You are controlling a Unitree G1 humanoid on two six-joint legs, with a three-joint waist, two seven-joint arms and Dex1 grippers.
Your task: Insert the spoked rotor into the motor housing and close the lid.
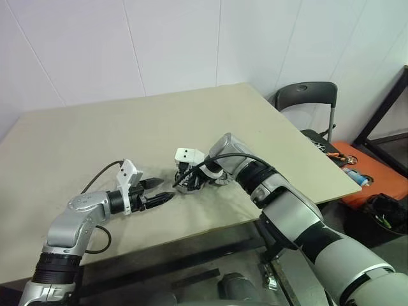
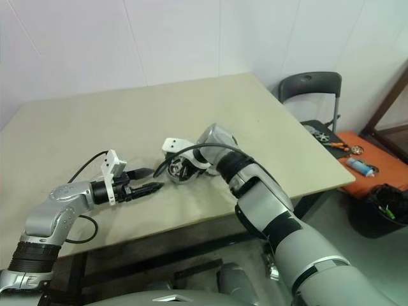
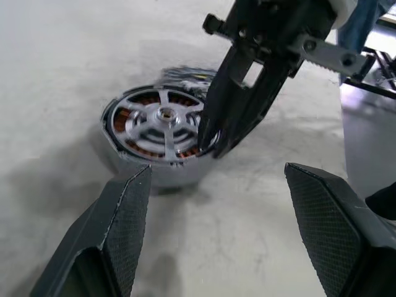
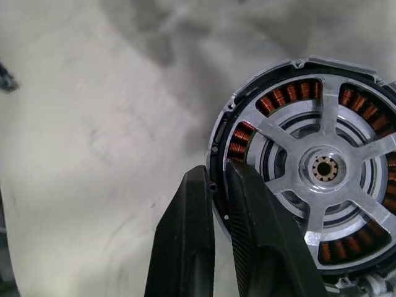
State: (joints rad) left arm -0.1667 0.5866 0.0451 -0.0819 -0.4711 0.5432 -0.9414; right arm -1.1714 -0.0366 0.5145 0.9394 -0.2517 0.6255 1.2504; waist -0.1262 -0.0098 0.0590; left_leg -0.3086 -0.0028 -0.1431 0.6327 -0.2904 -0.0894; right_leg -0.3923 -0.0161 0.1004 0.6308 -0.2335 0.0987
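Sitting on the beige table point(image 1: 95, 140), near its front edge and roughly midway across, you will find the motor housing point(image 3: 148, 173), a squat round silver-grey cylinder. Look into its open top: the spoked rotor point(image 4: 325, 167) lies inside, with a small brass-coloured hub at its centre and copper windings point(image 4: 291, 94) visible between the spokes.

Check the right gripper point(image 4: 216, 185) next. Its two black fingers are drawn nearly together, with only a thin gap between them. In the right wrist view the dark rim of the housing sits in that gap, one finger outside the wall and the other over the windings. You cannot tell from the views whether the fingers actually pinch the rim or merely straddle it. In the left wrist view the same gripper angles down onto the side of the housing facing the table's front edge.

Observe the left gripper point(image 1: 157, 191), which hovers just beside the housing on the robot's left. Its jaws stand wide apart and hold nothing; the housing shows between the two fingertips but apart from them.

Beyond the table's right end you will see a dark folding chair point(image 1: 306, 102) and an orange case point(image 1: 376, 175) with small tools on it.
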